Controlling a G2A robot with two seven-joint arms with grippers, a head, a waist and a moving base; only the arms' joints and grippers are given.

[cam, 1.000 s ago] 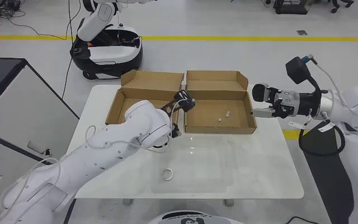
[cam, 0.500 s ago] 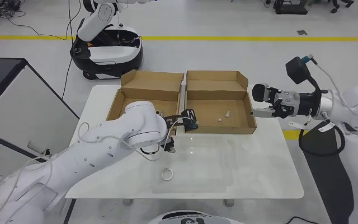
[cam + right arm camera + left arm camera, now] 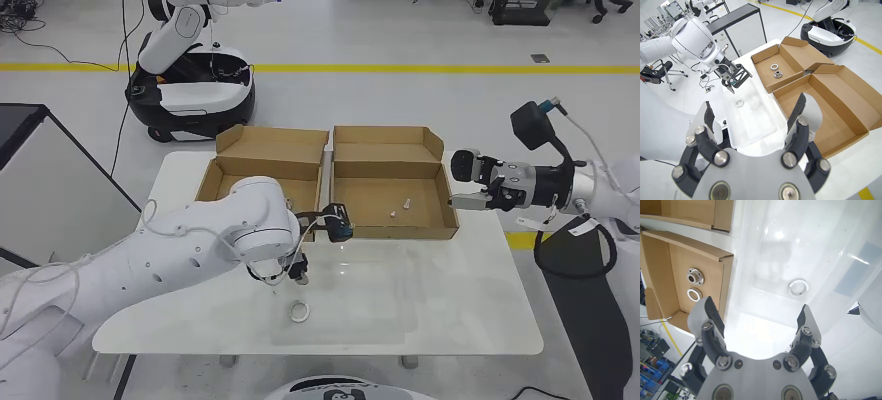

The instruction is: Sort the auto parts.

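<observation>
My left gripper (image 3: 318,245) (image 3: 759,315) (image 3: 736,81) hangs open and empty over the far end of a clear tray (image 3: 380,300) (image 3: 753,121). One metal ring (image 3: 299,312) (image 3: 798,287) (image 3: 739,102) lies in that tray, apart from the fingers. The left cardboard box (image 3: 215,185) (image 3: 674,256) (image 3: 762,64) holds a flanged hub (image 3: 695,275) (image 3: 777,74) and a ring (image 3: 694,294) (image 3: 774,66). Two small pale parts (image 3: 400,209) lie in the right box (image 3: 390,190) (image 3: 829,106). My right gripper (image 3: 462,182) (image 3: 753,113) is open and empty past that box's right side.
The white table (image 3: 470,300) has free room to the right of the tray. Both boxes have raised flaps (image 3: 385,140) at the back. Another robot's base (image 3: 195,95) stands on the floor behind the table.
My left arm has drawn back from the left box's edge toward the tray, its gripper empty. The right arm has not moved.
</observation>
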